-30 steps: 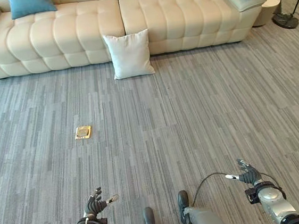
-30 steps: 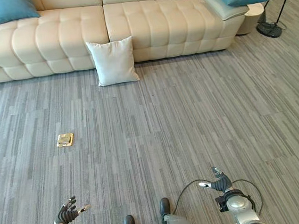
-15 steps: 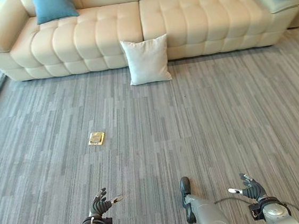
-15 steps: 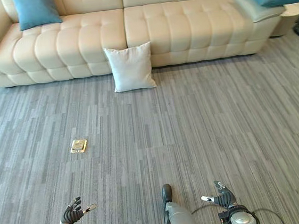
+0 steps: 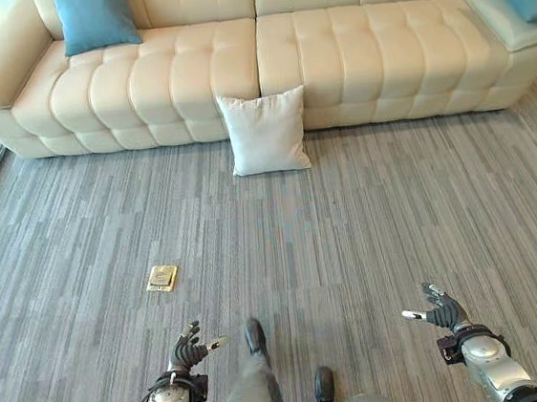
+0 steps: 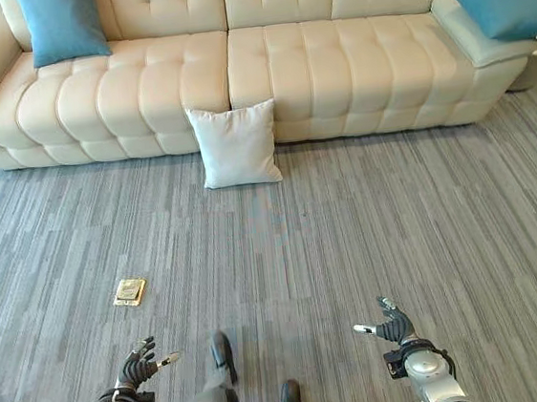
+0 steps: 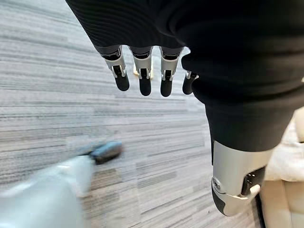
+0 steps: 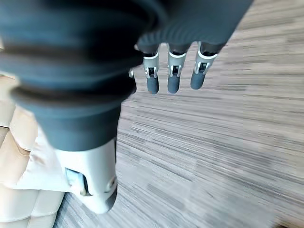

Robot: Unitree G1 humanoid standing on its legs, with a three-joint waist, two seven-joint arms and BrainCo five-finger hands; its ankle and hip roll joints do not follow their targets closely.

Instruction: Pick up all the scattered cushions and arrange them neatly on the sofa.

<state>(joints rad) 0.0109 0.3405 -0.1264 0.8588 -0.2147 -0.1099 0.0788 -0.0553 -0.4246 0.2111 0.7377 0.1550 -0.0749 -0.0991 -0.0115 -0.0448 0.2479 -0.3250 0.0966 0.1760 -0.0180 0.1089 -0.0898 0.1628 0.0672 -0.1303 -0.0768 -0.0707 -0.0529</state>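
- Left eye view: the white cushion (image 5: 264, 131) stands on the carpet (image 5: 394, 207), leaning against the front of the sofa (image 5: 349, 48) near its middle seam. It is well apart from both hands, so the risk I see is a reach made too soon, closing on air or knocking the cushion flat.
- Left eye view: the left hand (image 5: 184, 352) sits low at the near left with fingers loosely spread, holding nothing. The right hand (image 5: 440, 313) at the near right is likewise relaxed and empty.
- Left eye view: a small brass floor plate (image 5: 162, 276) lies in the carpet left of the straight path to the cushion. It looks flat, though a step drifting left could catch on it.
- Right eye view: one blue cushion (image 6: 62, 26) leans on the far left of the seat, another blue cushion (image 6: 506, 6) lies on the sofa's right end. Both appear already placed; setting the white one down carelessly could leave the row uneven.
- Left wrist view: the left hand's fingers (image 7: 142, 80) hang nearly straight over bare carpet, gripping nothing.
- Right wrist view: the right hand's fingers (image 8: 173, 78) point down, straight and empty, with the pale sofa edge beside them. A soft cushion may slip from a shallow one-handed pinch.
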